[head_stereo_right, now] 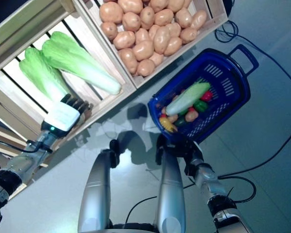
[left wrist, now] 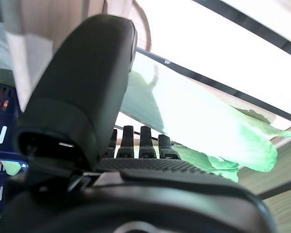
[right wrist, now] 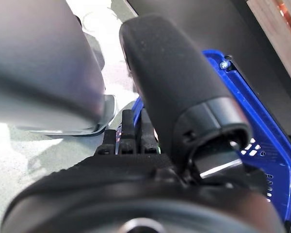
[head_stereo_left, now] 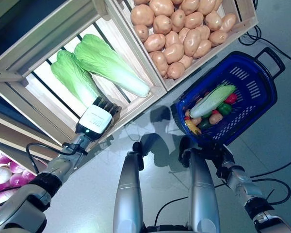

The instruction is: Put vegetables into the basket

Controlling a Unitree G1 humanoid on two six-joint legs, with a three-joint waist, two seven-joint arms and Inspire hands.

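Observation:
Two pale green cabbages [head_stereo_left: 77, 77] [head_stereo_left: 111, 65] lie side by side in a wooden crate [head_stereo_left: 136, 104]. My left hand [head_stereo_left: 96, 119] reaches over the crate's front edge, open, its fingertips at the stem end of the left cabbage [left wrist: 208, 131]; whether they touch it I cannot tell. The blue basket [head_stereo_left: 247, 57] stands at the right, on the floor. It holds another cabbage [head_stereo_left: 213, 99], red and green peppers, a potato and a yellow piece. My right hand [head_stereo_left: 208, 146] sits at the basket's near end, open.
A second crate full of potatoes [head_stereo_left: 179, 29] stands beside the cabbage crate, right behind the basket. Purple and white onions [head_stereo_left: 0, 174] show in a lower bin at the far left. The basket's handle [head_stereo_left: 271, 56] sticks out at the far end.

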